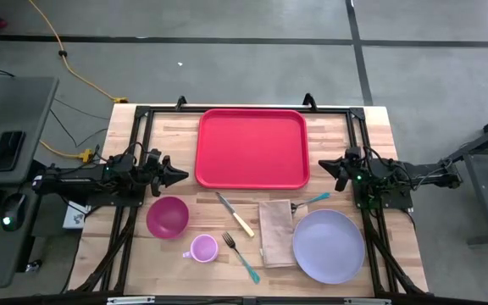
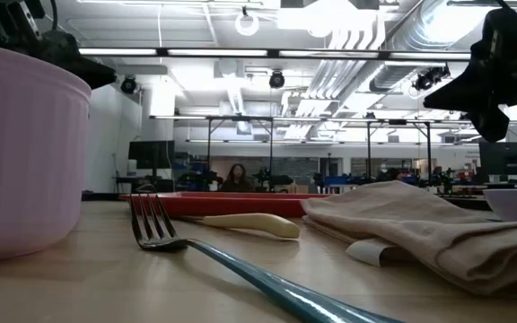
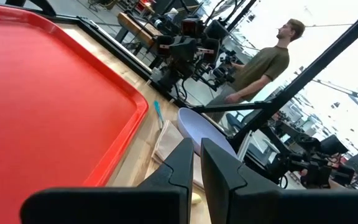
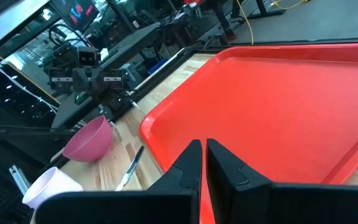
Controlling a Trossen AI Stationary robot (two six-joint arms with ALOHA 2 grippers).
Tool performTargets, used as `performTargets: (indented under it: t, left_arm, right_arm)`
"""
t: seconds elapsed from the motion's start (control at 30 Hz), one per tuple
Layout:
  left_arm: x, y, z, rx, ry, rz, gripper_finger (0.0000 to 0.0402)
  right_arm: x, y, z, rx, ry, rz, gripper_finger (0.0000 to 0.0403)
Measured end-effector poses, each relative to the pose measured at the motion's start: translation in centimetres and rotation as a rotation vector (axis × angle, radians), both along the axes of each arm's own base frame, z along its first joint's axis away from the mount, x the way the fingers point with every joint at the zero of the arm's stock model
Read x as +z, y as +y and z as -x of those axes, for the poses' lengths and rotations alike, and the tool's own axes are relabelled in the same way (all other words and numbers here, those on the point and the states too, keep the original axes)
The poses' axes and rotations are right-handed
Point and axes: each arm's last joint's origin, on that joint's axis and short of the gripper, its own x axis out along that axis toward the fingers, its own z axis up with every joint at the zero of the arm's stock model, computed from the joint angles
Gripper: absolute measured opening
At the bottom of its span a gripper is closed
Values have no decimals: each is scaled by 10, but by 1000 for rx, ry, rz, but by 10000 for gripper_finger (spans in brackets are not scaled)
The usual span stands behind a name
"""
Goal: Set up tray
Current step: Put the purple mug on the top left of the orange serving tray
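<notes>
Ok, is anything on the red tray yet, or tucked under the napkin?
The tray is bare; nothing sits on it. A teal handle sticks out from under the napkin, near the plate. Its working end is covered, so I can't tell which utensil it is.

A pale wooden table (image 1: 168, 127) carries a red tray (image 1: 252, 147) at its far middle, with a pink bowl (image 1: 168, 216), a lilac cup (image 1: 203, 248), a knife (image 1: 235, 215), a teal-handled fork (image 1: 241, 257), a folded beige napkin (image 1: 276, 233) and a lavender plate (image 1: 329, 246) nearer the front edge.
</notes>
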Motion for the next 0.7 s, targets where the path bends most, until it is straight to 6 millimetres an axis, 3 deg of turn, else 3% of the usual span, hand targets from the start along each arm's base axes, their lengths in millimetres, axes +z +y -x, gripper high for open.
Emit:
performTargets:
  t: [0.53,0.7]
  left_arm:
    - [0,0,0,2,0,1,62]
    - [5,1,0,19,-58,158,62]
  right_arm:
    - [0,1,0,24,1,-5,0]
    - [0,1,0,22,1,-5,0]
